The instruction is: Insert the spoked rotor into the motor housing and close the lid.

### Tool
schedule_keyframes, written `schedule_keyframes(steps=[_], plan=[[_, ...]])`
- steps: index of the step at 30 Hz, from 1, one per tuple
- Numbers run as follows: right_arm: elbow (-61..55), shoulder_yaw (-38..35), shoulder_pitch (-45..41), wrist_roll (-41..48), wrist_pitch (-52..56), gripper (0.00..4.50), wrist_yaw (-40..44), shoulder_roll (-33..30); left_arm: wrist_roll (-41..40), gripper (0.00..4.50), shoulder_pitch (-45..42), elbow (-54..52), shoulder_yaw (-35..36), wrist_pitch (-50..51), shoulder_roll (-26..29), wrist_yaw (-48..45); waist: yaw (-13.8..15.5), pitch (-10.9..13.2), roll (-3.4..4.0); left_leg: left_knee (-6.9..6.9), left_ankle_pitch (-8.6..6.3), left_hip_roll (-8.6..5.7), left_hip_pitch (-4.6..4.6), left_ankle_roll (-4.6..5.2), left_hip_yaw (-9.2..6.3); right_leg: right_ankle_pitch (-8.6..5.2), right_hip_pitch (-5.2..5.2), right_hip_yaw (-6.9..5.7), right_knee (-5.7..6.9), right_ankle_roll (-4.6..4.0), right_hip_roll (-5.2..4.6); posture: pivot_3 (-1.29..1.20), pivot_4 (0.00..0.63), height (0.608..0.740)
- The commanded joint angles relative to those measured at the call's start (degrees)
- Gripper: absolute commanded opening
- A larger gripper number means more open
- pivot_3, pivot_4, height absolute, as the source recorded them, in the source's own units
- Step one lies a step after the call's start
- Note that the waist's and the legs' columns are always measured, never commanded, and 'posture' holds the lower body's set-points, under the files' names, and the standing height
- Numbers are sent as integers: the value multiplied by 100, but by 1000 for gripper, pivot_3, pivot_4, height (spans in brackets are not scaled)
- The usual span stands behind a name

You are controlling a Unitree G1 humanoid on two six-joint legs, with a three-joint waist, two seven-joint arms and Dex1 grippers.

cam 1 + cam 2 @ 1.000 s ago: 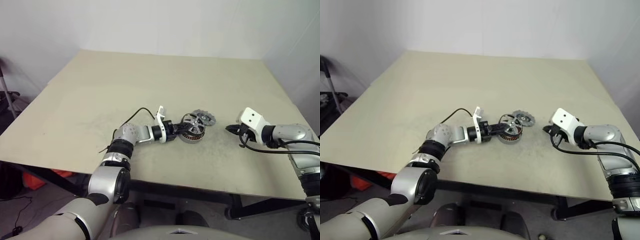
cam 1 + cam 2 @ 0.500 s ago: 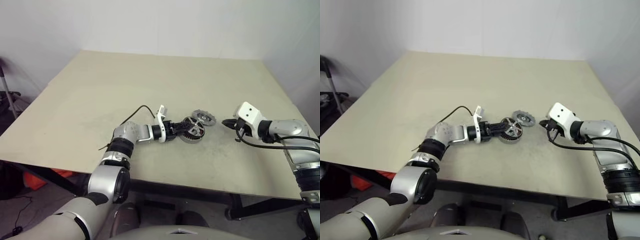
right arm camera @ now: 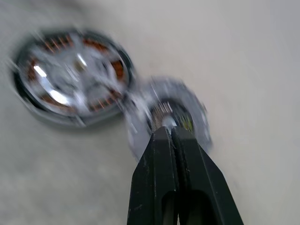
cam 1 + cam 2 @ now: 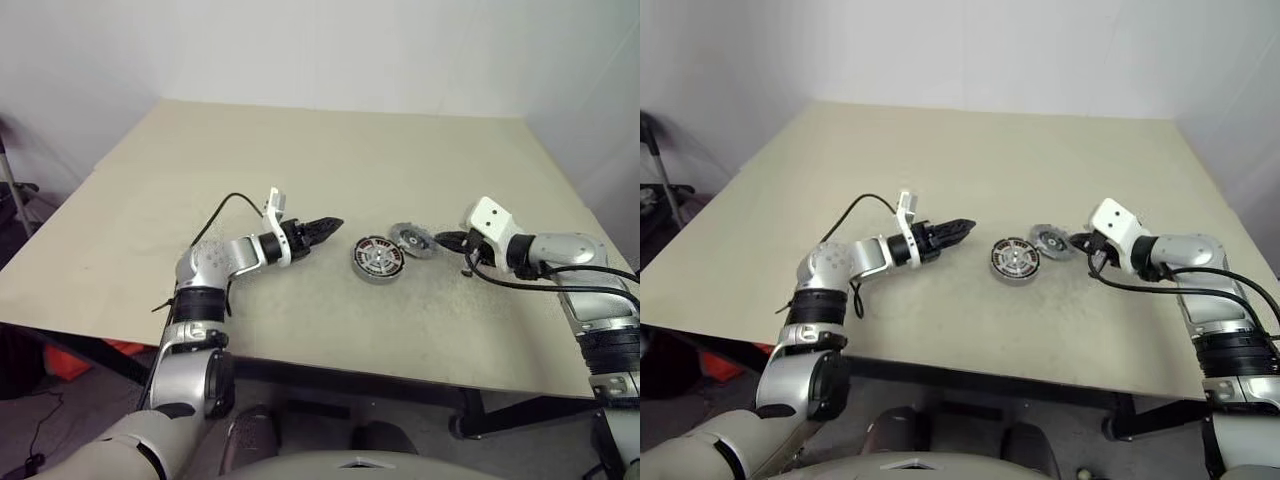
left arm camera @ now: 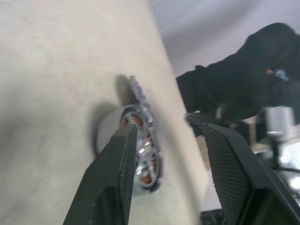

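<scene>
Rotor [image 4: 377,257]: seated flat inside the housing [image 4: 360,272], spokes over the copper windings — insertion judged done.
Housing: near the middle of the tabletop [image 4: 300,150], between the two arms.
Lid [image 4: 411,240]: flat on the tabletop, just beside the housing on the right-arm side, not yet fitted.
Left gripper [image 4: 320,227]: fingers parted and empty, well clear of the housing — leaves room for the lid.
Right gripper [image 4: 448,241]: fingers clenched with nothing between, tip at the lid's edge — likely placed to nudge or lift the lid toward the housing.
</scene>
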Motion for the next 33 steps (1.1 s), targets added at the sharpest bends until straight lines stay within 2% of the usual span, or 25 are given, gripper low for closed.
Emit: schedule_keyframes(steps=[1,8,12,17,22,25,30,33], plan=[[-817,41,-104,442,358,0,48,263,319,2367,361,-670,-348,-454,175,102,-6,0,1,-1,0,0,1,-1,0,0,0,0,0,0,0,0,0,740],[-596,485,-93,259,376,0,-60,669,171,2367,753,-1103,-174,-501,260,371,21,1,2,-3,-3,2,2,-33,0,0,5,-2,0,0,3,0,0,740],[76,933,43,-159,88,0,-235,887,202,2367,883,-1170,-142,-553,225,539,-6,1,1,-3,-3,0,10,-34,-1,0,13,0,-7,1,2,0,0,740],[-105,771,-62,131,103,0,-122,898,170,2367,981,-1162,-47,-613,187,682,-11,0,4,-14,3,4,14,-45,-1,0,8,1,-6,1,8,0,0,740],[-666,454,-461,497,-33,0,259,611,219,2367,1009,-1011,-39,-681,187,757,-9,0,4,-16,4,2,6,-44,-1,1,0,1,-5,2,8,0,0,740],[-738,543,-681,442,-177,0,716,230,269,2367,989,-976,-94,-786,209,737,-3,0,4,-16,4,4,9,-43,-1,1,3,1,-5,2,8,0,0,740],[-41,1489,-941,-785,-1470,0,1405,-564,426,2367,1001,-749,-148,-1008,271,764,12,0,2,-13,3,2,10,-40,-3,1,9,-1,-9,2,7,0,0,740],[574,2106,-1225,-1569,-2662,617,1781,-866,471,2408,996,-637,-103,-1142,324,759,-5,1,1,-10,2,2,7,-39,-2,1,7,-1,-7,1,6,0,0,740]])
